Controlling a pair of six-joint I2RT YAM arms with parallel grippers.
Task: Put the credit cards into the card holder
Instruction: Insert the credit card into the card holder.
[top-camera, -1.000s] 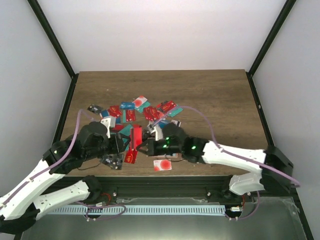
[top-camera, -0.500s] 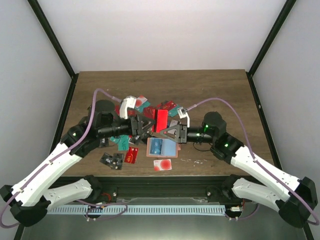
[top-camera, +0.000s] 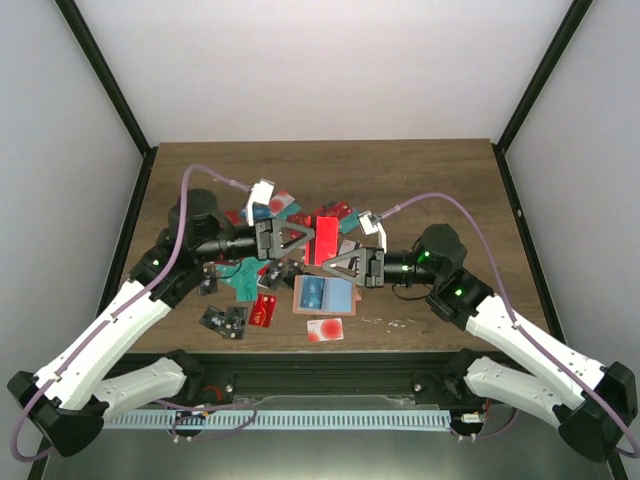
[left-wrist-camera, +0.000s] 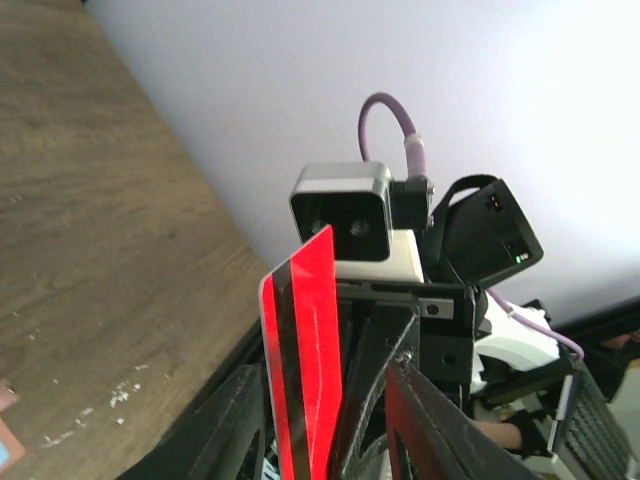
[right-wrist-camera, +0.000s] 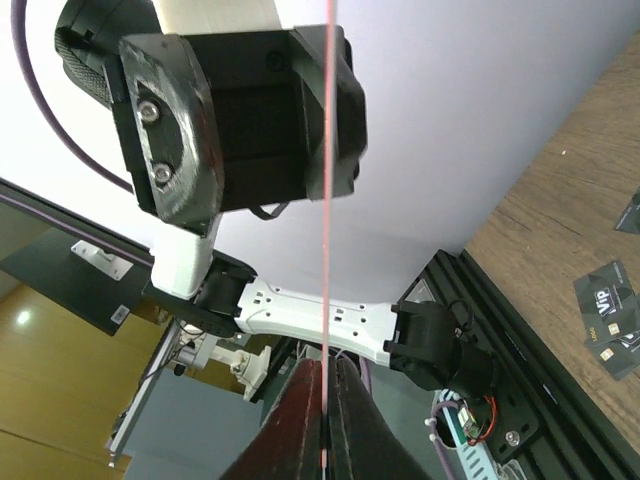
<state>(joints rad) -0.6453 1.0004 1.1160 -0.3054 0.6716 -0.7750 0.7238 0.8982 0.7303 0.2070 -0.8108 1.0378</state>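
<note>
so the table (top-camera: 420, 180) is littered with loose cards (top-camera: 283, 207) toward the back, and 2 grippers are raised nose to nose above it, a mid-air handover by the look of it. The card holder (top-camera: 347, 297) is laid flat just below, a blue card (top-camera: 318, 293) showing in it. 1 red card (top-camera: 324, 240) is stood on edge, pinched tight by the right gripper (right-wrist-camera: 325, 372), probably so a better grip can be taken for sliding in. The left gripper (top-camera: 308, 238) is spread around it, no contact can be made out
</note>
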